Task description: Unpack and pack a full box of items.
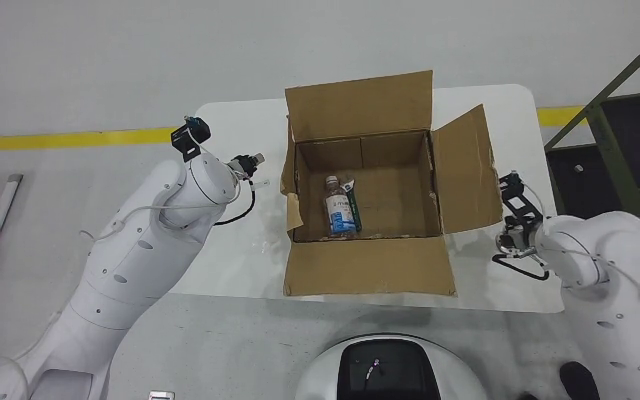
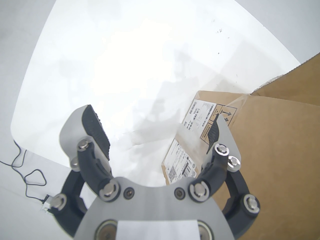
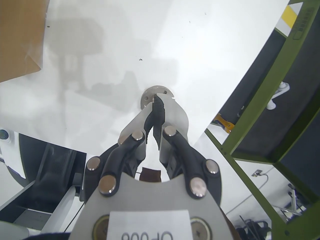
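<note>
An open cardboard box (image 1: 365,265) stands in the middle of the white table (image 1: 240,125) with its flaps spread. Inside lies a clear bottle (image 1: 340,208) with a blue label, and a small dark item (image 1: 349,186) rests by its cap. My left gripper (image 1: 254,160) hovers just left of the box; in its wrist view the left gripper (image 2: 155,126) is open and empty beside the labelled box wall (image 2: 275,138). My right gripper (image 1: 512,187) is beyond the right flap. In its wrist view the right gripper (image 3: 157,102) is shut, tips above a small round metal disc (image 3: 148,97) on the table.
A green metal frame (image 1: 600,110) stands off the table's right edge, also seen as the green frame (image 3: 270,96) in the right wrist view. A yellow floor line (image 1: 90,138) runs behind the table. The box's right flap (image 1: 465,170) leans toward my right arm.
</note>
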